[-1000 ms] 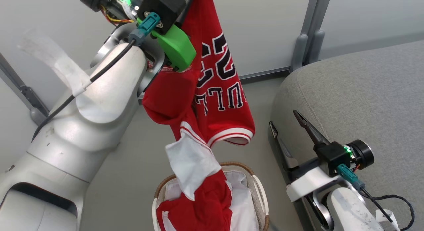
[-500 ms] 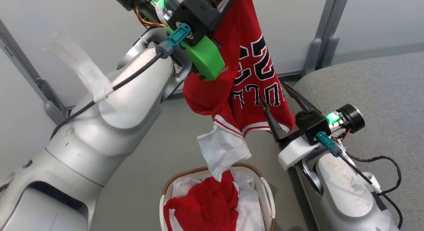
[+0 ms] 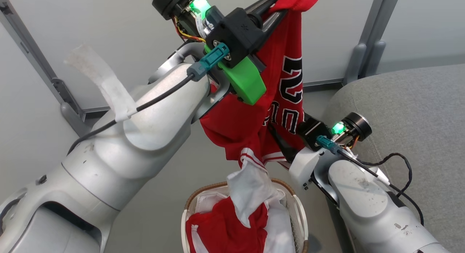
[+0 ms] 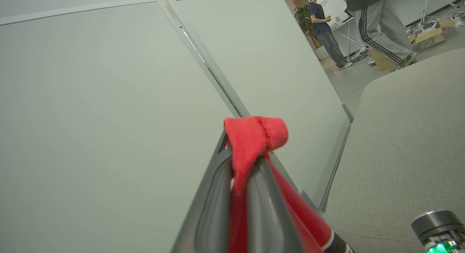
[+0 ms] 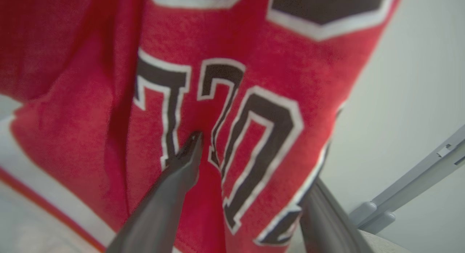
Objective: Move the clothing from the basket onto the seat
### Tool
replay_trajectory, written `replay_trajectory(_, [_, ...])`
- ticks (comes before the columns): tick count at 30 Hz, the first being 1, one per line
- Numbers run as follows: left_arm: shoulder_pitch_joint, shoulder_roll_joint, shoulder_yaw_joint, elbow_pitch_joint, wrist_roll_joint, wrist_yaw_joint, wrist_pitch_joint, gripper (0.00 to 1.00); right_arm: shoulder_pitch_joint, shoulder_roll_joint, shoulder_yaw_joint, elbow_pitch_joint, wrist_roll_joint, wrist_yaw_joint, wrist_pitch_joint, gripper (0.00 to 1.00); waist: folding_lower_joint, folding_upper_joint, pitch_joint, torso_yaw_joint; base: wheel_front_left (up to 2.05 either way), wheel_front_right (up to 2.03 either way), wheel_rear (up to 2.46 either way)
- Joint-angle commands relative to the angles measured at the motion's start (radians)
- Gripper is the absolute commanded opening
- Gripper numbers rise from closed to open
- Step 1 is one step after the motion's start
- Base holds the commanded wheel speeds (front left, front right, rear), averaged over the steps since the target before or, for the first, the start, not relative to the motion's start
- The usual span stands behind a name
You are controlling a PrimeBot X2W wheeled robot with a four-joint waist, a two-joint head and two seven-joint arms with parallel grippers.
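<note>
My left gripper [image 3: 281, 4] is raised high and shut on the top of a red jersey [image 3: 247, 126] with black-and-white lettering, which hangs down over the basket [image 3: 198, 199]. The left wrist view shows red cloth [image 4: 254, 137] pinched between the shut fingers of the left gripper [image 4: 247, 147]. My right gripper [image 3: 281, 142] is open at the jersey's lower part. In the right wrist view the lettered jersey [image 5: 254, 82] lies between the spread fingers of the right gripper [image 5: 254, 162]. More red clothing [image 3: 218, 231] lies in the basket. A white cloth piece [image 3: 250, 195] trails from the jersey into it.
The grey seat [image 3: 407, 111] stands to the right, close to my right arm. Pale partition panels with grey posts [image 3: 370, 39] stand behind. In the left wrist view a person [image 4: 321, 24] stands far off and another person's legs [image 4: 381, 28] show beyond the seat [image 4: 399, 155].
The head camera has shifted. My right gripper has moved from beside the seat left to the jersey's lower part. The left gripper still holds the jersey.
</note>
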Motion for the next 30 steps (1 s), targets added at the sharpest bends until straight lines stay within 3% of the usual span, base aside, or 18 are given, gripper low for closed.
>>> replay_trajectory(1, [0.011, 0.002, -0.002, -0.006, -0.009, -0.002, -0.007, 0.0, -0.022, -0.015, 0.03, 0.024, 0.032, -0.001, -0.001, 0.4, 0.0001, 0.0, 0.0, 0.007, 0.0, 0.0, 0.0])
replay_trajectory(2, [0.016, 0.004, -0.004, -0.008, -0.015, -0.002, -0.008, 0.0, -0.031, -0.019, 0.055, 0.039, 0.058, -0.001, -0.001, 0.31, 0.0001, 0.0, 0.0, 0.009, 0.0, 0.0, 0.0])
replay_trajectory(3, [0.021, 0.008, -0.008, -0.009, -0.022, -0.002, -0.009, 0.0, -0.039, -0.022, 0.08, 0.051, 0.086, -0.001, -0.001, 0.06, 0.0001, 0.0, 0.0, 0.011, 0.0, 0.0, 0.0])
replay_trajectory(4, [0.025, 0.011, -0.008, -0.01, -0.027, -0.002, -0.01, 0.0, -0.045, -0.026, 0.096, 0.057, 0.104, -0.001, -0.001, 0.0, 0.0001, 0.0, -0.001, 0.012, 0.0, 0.0, 0.0])
replay_trajectory(11, [0.066, 0.034, 0.008, -0.005, -0.061, 0.004, -0.017, 0.0, -0.064, -0.056, 0.152, 0.054, 0.193, -0.001, -0.001, 0.0, 0.0001, 0.0, -0.006, 0.011, 0.0, 0.0, 0.0])
replay_trajectory(18, [0.152, 0.059, 0.05, 0.011, -0.113, 0.036, -0.022, 0.0, -0.054, -0.073, 0.109, 0.027, 0.203, -0.001, -0.001, 0.0, 0.0001, 0.0, -0.012, -0.001, 0.0, 0.0, 0.0])
replay_trajectory(19, [0.169, 0.06, 0.056, 0.015, -0.118, 0.043, -0.022, 0.11, -0.051, -0.075, 0.099, 0.024, 0.201, -0.001, -0.001, 0.0, 0.0001, 0.0, -0.013, -0.002, 0.0, 0.0, 0.0])
replay_trajectory(21, [0.216, 0.059, 0.068, 0.027, -0.135, 0.051, -0.025, 0.56, -0.044, -0.081, 0.076, 0.023, 0.198, -0.001, -0.001, 0.0, 0.0001, 0.0, -0.014, -0.005, 0.0, 0.0, 0.0])
replay_trajectory(22, [0.24, 0.06, 0.073, 0.036, -0.143, 0.056, -0.025, 0.93, -0.041, -0.084, 0.062, 0.021, 0.195, -0.001, -0.001, 0.0, 0.0001, 0.0, -0.014, -0.006, 0.0, 0.0, 0.0])
replay_trajectory(23, [0.261, 0.059, 0.076, 0.044, -0.148, 0.061, -0.024, 1.0, -0.04, -0.085, 0.052, 0.019, 0.191, -0.001, -0.001, 0.0, 0.0001, 0.0, -0.014, -0.007, 0.0, 0.0, 0.0])
replay_trajectory(30, [0.45, 0.042, 0.165, 0.045, -0.144, 0.087, -0.025, 1.0, -0.027, -0.101, -0.018, -0.019, 0.157, -0.001, -0.001, 0.0, 0.0001, 0.0, -0.009, -0.023, 0.0, 0.0, 0.0])
